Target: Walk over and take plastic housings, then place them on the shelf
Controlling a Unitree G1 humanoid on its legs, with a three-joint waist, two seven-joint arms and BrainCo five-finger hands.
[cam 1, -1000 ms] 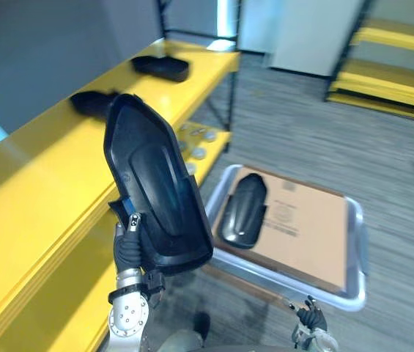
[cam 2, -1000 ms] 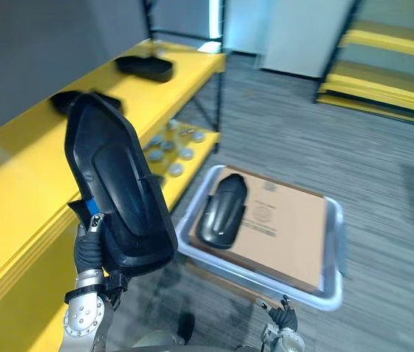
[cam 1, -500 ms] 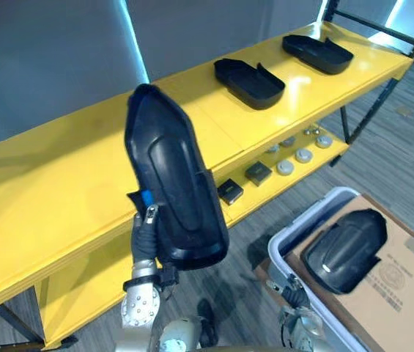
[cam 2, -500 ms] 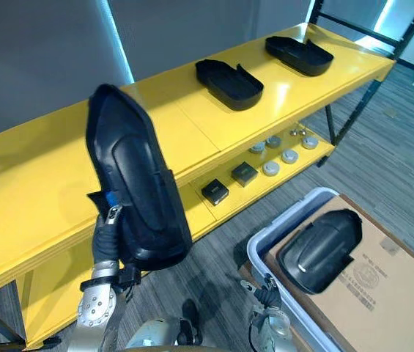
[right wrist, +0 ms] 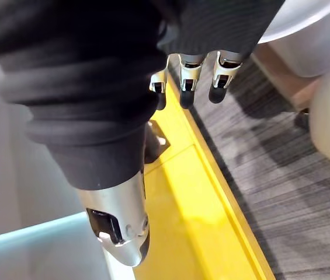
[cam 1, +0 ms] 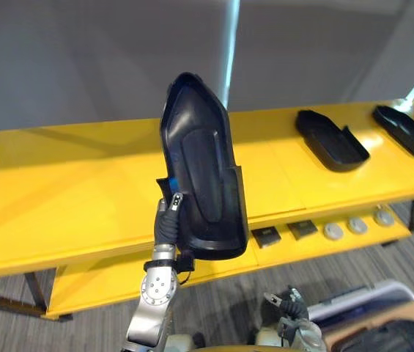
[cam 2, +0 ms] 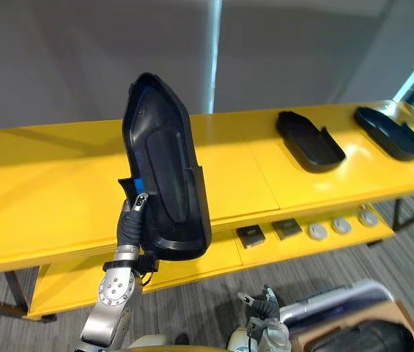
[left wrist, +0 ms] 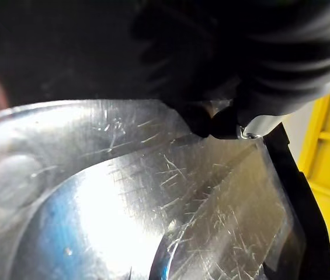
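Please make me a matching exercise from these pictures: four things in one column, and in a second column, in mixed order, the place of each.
Things:
1. held housing
2. flat housings
3. discs
4. right hand

Places:
A. lower shelf
B. low, beside the bin
C. left hand
D. top shelf

Pairs: 1-C, 2-D, 3-A, 4-B.
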